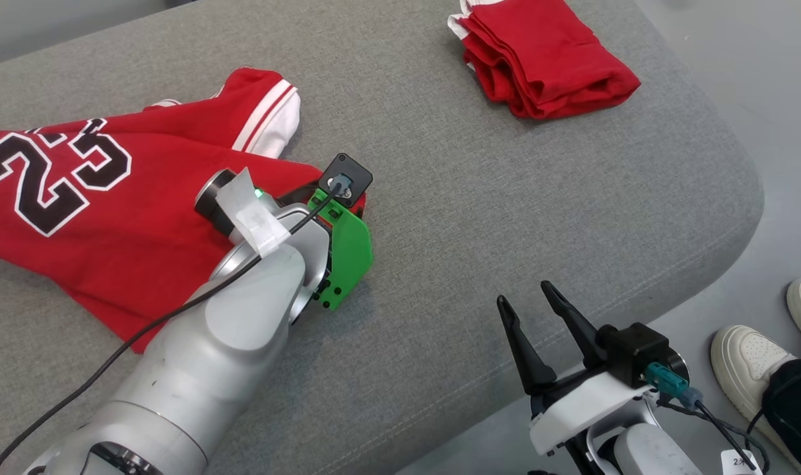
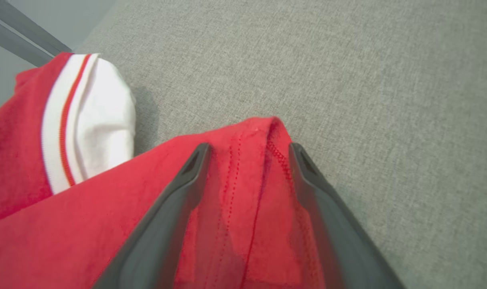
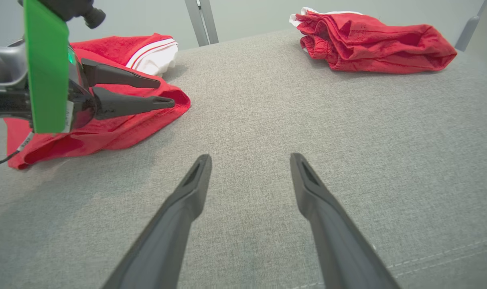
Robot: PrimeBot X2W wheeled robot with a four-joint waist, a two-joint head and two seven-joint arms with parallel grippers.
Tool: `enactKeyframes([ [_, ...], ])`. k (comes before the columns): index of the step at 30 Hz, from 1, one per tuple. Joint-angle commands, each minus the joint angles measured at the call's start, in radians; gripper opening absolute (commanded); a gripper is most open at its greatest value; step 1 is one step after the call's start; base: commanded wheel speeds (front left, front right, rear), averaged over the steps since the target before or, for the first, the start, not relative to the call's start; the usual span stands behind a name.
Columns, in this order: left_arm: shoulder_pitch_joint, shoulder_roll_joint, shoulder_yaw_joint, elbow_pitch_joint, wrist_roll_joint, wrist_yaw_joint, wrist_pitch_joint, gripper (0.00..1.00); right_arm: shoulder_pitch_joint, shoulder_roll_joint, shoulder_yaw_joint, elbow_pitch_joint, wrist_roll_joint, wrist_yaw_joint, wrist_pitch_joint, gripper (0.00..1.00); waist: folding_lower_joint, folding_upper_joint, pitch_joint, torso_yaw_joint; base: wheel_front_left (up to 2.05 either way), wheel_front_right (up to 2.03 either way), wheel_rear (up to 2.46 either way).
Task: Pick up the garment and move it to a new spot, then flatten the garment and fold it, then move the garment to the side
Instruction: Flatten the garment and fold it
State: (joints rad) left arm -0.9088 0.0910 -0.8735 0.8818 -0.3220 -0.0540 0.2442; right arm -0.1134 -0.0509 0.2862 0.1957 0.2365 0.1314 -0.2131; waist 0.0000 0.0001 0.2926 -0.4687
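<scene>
You are on the first step, the pick-up: your left gripper (image 2: 247,152) stands wide open and holds nothing, its two fingers straddling the hemmed corner (image 2: 267,126) of the red jersey (image 1: 110,251), which lies spread and rumpled behind and to the left of that gripper on the grey padded surface (image 1: 473,198). The stitched hem runs between the fingers, one tip on the cloth, the other at the very edge of it. By my reading, the next move is to press down and close on that corner, far enough in to catch both layers and not only the seam. The white-banded sleeve (image 2: 103,128) sits just left of the fingers and ahead of them, apart from them. Ahead and to the right of the left gripper the padding is bare, so that is your room for carrying. Your right gripper (image 1: 524,293) is likewise wide and empty, hovering near the front rim. The folded red garment (image 1: 545,59) lies well ahead of it, a person's shoes (image 1: 747,356) just off its right.
</scene>
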Motion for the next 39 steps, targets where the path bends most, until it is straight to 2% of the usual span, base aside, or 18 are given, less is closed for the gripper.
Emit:
enactKeyframes([
  [1, -0.019, 0.01, -0.004, 0.006, 0.007, 0.007, -0.01, 1.0, -0.015, 0.001, 0.0, 0.006, 0.008, -0.001, -0.01, 1.0, 0.0, -0.0001, 0.02, -0.017, 0.0, 0.0, 0.0],
  [6, -0.021, 0.007, -0.001, 0.017, -0.001, 0.015, -0.033, 1.0, -0.018, 0.001, -0.004, 0.018, 0.012, -0.001, -0.019, 1.0, 0.0, -0.0001, 0.024, -0.016, 0.0, 0.0, 0.0],
  [7, -0.021, 0.005, 0.001, 0.018, -0.004, 0.019, -0.042, 0.58, -0.019, 0.001, -0.004, 0.021, 0.012, -0.001, -0.021, 1.0, 0.0, -0.0001, 0.023, -0.014, 0.0, 0.0, 0.0],
  [8, -0.021, 0.002, 0.005, 0.027, -0.011, 0.024, -0.049, 0.04, -0.024, 0.001, 0.0, 0.026, 0.011, -0.001, -0.022, 1.0, 0.0, -0.0001, 0.021, -0.009, 0.0, 0.0, 0.0],
  [9, -0.022, 0.0, 0.01, 0.031, -0.018, 0.029, -0.054, 0.0, -0.027, 0.001, 0.002, 0.029, 0.011, -0.001, -0.024, 1.0, 0.0, -0.0001, 0.019, -0.006, 0.0, 0.0, 0.0],
  [18, -0.02, -0.019, 0.072, 0.021, -0.096, 0.032, -0.154, 0.0, -0.027, 0.0, -0.014, 0.037, -0.009, -0.001, -0.023, 1.0, 0.0, -0.0001, -0.002, 0.051, 0.0, 0.0, 0.0],
  [23, 0.059, -0.025, 0.119, -0.053, -0.167, 0.034, -0.208, 0.0, -0.001, 0.0, -0.048, 0.035, -0.029, -0.001, -0.012, 1.0, 0.0, -0.0001, -0.037, 0.135, 0.0, 0.0, 0.0],
  [25, 0.099, -0.01, 0.13, -0.1, -0.186, 0.042, -0.216, 0.0, 0.011, 0.0, -0.053, 0.033, -0.04, -0.001, -0.001, 1.0, 0.0, -0.0001, -0.058, 0.17, 0.0, 0.0, 0.0],
  [29, 0.222, 0.064, 0.16, -0.235, -0.216, 0.087, -0.222, 0.0, 0.028, 0.0, -0.065, 0.02, -0.053, -0.001, 0.016, 1.0, 0.0, -0.0001, -0.103, 0.233, 0.0, 0.0, 0.0],
  [36, 0.491, 0.26, 0.231, -0.571, -0.258, 0.231, -0.159, 0.0, 0.061, -0.001, -0.078, -0.001, -0.072, -0.002, 0.05, 1.0, 0.0, -0.0001, -0.164, 0.319, 0.0, 0.0, 0.0],
  [39, 0.597, 0.327, 0.265, -0.708, -0.279, 0.294, -0.126, 0.0, 0.076, 0.0, -0.083, -0.009, -0.076, -0.001, 0.061, 1.0, 0.0, -0.0001, -0.182, 0.349, 0.0, 0.0, 0.0],
])
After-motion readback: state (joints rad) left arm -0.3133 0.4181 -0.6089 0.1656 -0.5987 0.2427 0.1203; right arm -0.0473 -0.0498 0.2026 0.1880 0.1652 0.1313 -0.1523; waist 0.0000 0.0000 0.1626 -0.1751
